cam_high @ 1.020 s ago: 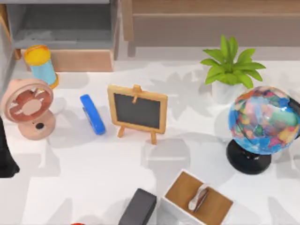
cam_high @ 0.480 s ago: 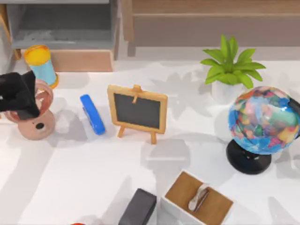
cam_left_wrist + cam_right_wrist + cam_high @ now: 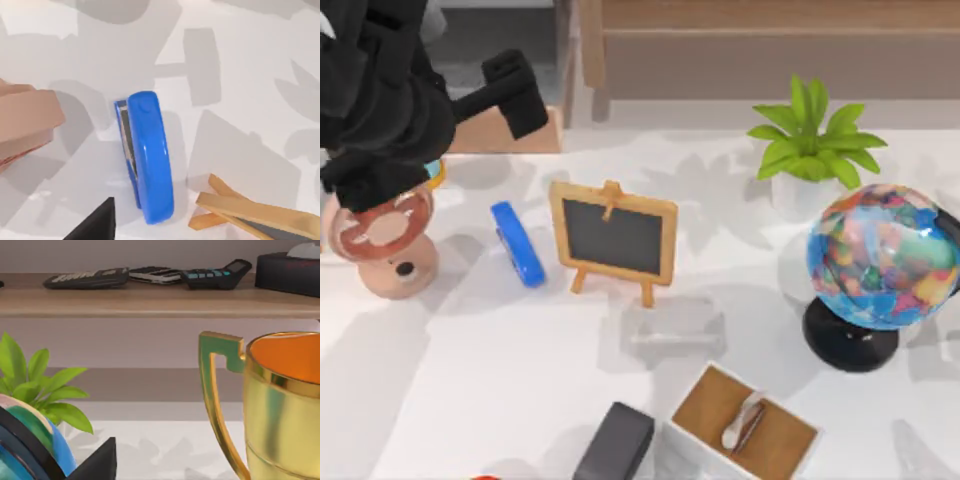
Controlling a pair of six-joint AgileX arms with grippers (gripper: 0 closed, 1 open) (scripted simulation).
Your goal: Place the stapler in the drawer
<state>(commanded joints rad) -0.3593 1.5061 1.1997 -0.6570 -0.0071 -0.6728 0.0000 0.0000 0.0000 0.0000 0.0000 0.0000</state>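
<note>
The blue stapler (image 3: 517, 243) lies flat on the white table between the pink fan and the little chalkboard. In the left wrist view the stapler (image 3: 150, 160) is seen from above, with nothing touching it. My left gripper (image 3: 507, 94) hangs high over the back left of the table, above the drawer's tan front panel (image 3: 505, 135) and behind the stapler. The drawer (image 3: 495, 45) stands open at the back left, its grey inside largely covered by the left arm. A black corner of my right gripper (image 3: 95, 465) shows in the right wrist view, beside the globe.
A chalkboard (image 3: 613, 237) stands just right of the stapler and a pink fan (image 3: 382, 235) just left. A plant (image 3: 812, 145) and globe (image 3: 882, 262) occupy the right. A dark grey block (image 3: 613, 442) and white-walled box (image 3: 790, 445) sit at the front. A gold trophy (image 3: 280, 405) is near the right gripper.
My left arm has swung in from the left edge toward the back, and now looms over the fan, the yellow-topped cylinder and the drawer. The stapler has not moved.
</note>
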